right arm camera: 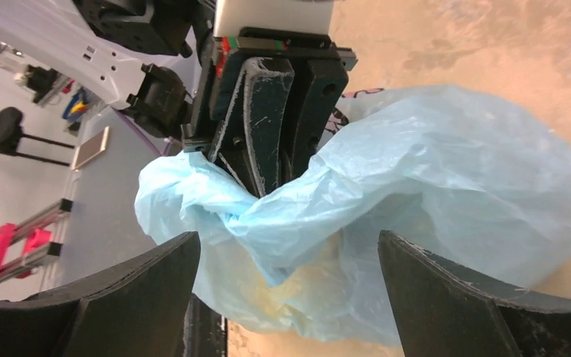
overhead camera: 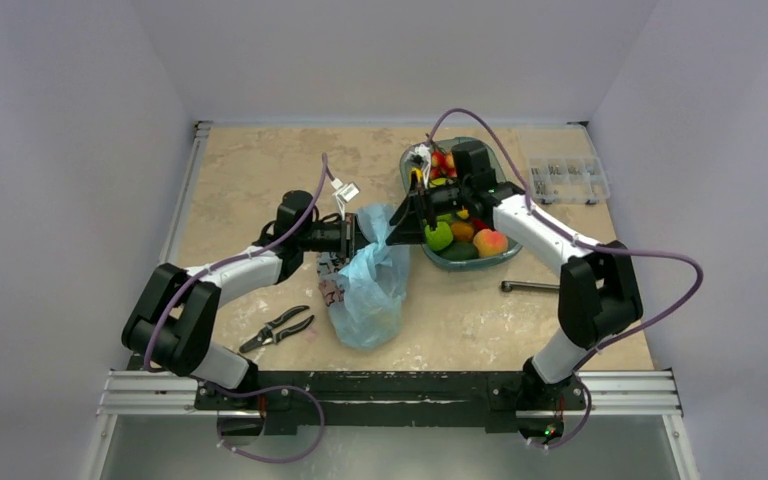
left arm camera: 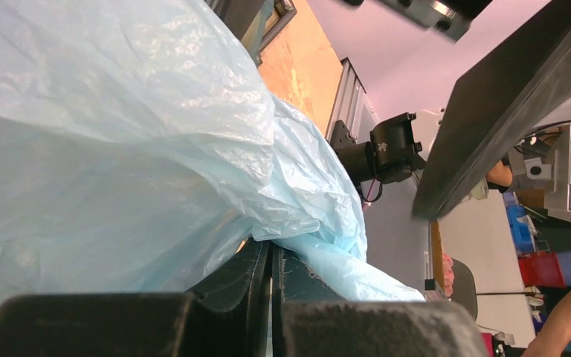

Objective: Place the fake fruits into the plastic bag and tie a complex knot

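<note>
The plastic bag [overhead camera: 368,295] is being held up at mid-table, just left of the teal dish [overhead camera: 492,262]. Its bunched top is being pinched by the left gripper [left arm camera: 271,260], jaws pressed together on the film. The right gripper [right arm camera: 288,249] is being held at the same bunch, jaws wide, blue plastic lying between them; contact cannot be told. The fake fruits [overhead camera: 460,235] are being carried in the dish, beside the bag. Pliers [overhead camera: 278,328] are being left near the left arm.
</note>
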You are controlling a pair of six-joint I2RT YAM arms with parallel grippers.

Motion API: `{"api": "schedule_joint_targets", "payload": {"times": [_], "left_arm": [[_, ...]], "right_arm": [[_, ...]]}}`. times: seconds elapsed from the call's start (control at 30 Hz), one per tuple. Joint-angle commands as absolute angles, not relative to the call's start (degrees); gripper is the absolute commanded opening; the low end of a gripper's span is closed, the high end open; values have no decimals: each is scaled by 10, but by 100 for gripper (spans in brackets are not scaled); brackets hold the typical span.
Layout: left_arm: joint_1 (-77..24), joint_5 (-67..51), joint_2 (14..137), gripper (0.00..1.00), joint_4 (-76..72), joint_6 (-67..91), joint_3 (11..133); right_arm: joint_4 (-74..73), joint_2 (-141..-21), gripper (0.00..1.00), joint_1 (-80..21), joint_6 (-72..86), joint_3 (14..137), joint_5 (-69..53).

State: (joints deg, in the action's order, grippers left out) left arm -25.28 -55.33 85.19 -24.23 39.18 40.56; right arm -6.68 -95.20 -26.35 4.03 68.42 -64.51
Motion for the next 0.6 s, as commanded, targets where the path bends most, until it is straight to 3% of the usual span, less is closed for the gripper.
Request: {"api": "schedule_joint_targets", "payload": {"times": [0.0, 0.1, 0.2, 0.27, 0.37, 0.57], "left_arm": [[-256, -572, 851, 0, -253, 374, 413], [-256, -574, 852, 0, -253, 375, 417], [-255, -575, 852, 0, -254, 377, 418], [-256, -575, 852, 0, -254, 377, 418], [-255, -576, 853, 0, -255, 376, 418], [-257, -575, 853, 0, -245, 371, 420]], "right_arm": [[-263, -916, 91, -245, -108, 729, -669], [-350, -914, 74, -231, -177, 732, -670], [-362, -910, 36, -224, -208, 705, -643], [-298, -904, 24, -224, -167, 676, -625], [-159, -898, 18, -232, -49, 646, -604], [-12, -913, 20, -270, 59, 641, -592]]}}
